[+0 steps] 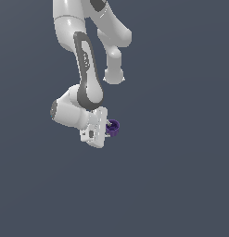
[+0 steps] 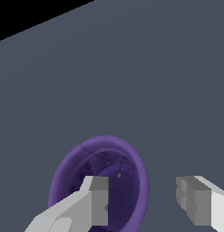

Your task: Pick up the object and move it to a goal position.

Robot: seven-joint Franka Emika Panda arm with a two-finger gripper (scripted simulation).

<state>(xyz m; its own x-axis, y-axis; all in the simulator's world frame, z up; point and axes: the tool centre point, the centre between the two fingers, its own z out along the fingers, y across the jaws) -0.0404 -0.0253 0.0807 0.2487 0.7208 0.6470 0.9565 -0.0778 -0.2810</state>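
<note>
The object [image 1: 114, 127] is a tiny dark purple cup, sitting right at the fingertips of my white gripper [image 1: 108, 128], which is tilted sideways low under the arm. In the wrist view the object [image 2: 104, 156] shows its hollow inside, large and close. My gripper [image 2: 143, 199] is open. One grey fingertip [image 2: 97, 199] stands in front of the cup's hollow. The other fingertip [image 2: 195, 201] stands clear outside the rim, with floor showing between it and the cup. The cup's near wall lies between the two fingers. Whether the cup rests on the floor I cannot tell.
A plain dark grey-blue floor [image 1: 181, 185] fills both views. The arm's white links [image 1: 88, 69] rise above the gripper in the exterior view. A black band [image 2: 22, 13] beyond the floor's edge shows in the wrist view.
</note>
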